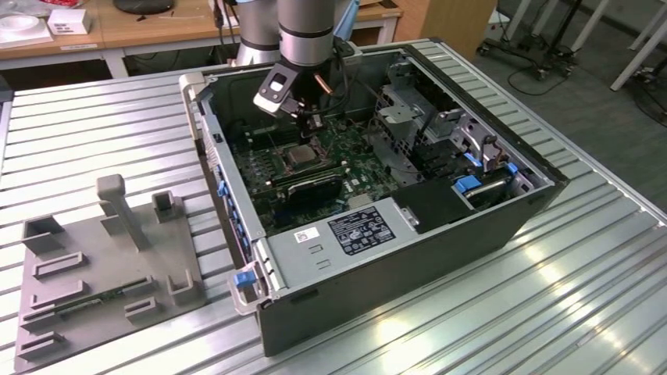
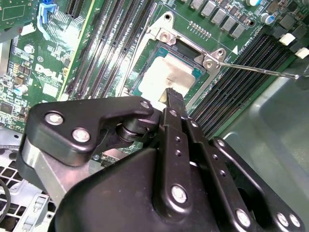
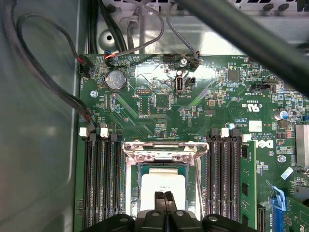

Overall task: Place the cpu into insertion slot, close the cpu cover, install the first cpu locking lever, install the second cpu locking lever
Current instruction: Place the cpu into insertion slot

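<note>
The cpu (image 2: 166, 77) (image 3: 161, 181) lies flat in the insertion slot (image 1: 301, 157) on the green board inside the open computer case. The silver cpu cover (image 2: 164, 35) (image 3: 166, 155) stands open at one side of it, with the chip's metal top uncovered. A thin wire locking lever (image 2: 256, 68) sticks out sideways from one corner of the cover, over the memory slots. My gripper (image 1: 304, 125) (image 2: 171, 94) (image 3: 164, 195) hangs straight above the chip, shut with its fingertips pressed together and nothing between them, at or just above the metal top.
Long black memory slots (image 3: 101, 183) flank the socket on both sides. Cables (image 3: 43, 72) run along the case wall (image 1: 208, 133). Drive cages (image 1: 417, 117) and a black power supply box (image 1: 354, 230) crowd the case. A grey fixture (image 1: 105, 266) stands on the table at the exterior view's left.
</note>
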Tool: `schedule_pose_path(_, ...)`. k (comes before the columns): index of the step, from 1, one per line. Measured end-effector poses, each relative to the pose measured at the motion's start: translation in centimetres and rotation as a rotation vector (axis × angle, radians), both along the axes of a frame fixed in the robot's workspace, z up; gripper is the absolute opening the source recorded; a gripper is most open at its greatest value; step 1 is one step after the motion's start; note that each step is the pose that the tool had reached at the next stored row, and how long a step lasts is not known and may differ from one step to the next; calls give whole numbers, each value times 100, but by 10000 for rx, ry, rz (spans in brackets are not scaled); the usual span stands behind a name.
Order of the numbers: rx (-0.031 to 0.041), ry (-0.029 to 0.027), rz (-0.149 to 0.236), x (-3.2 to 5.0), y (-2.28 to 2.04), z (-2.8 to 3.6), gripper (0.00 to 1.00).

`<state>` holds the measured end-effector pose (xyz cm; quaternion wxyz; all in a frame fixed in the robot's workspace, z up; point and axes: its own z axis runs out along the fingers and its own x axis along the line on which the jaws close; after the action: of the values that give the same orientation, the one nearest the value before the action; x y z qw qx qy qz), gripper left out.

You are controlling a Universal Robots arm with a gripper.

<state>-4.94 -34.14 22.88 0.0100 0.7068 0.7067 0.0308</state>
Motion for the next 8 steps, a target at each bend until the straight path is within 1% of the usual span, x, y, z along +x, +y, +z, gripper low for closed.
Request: schedule_pose_path(8, 0, 0, 0, 0, 0, 13, 11)
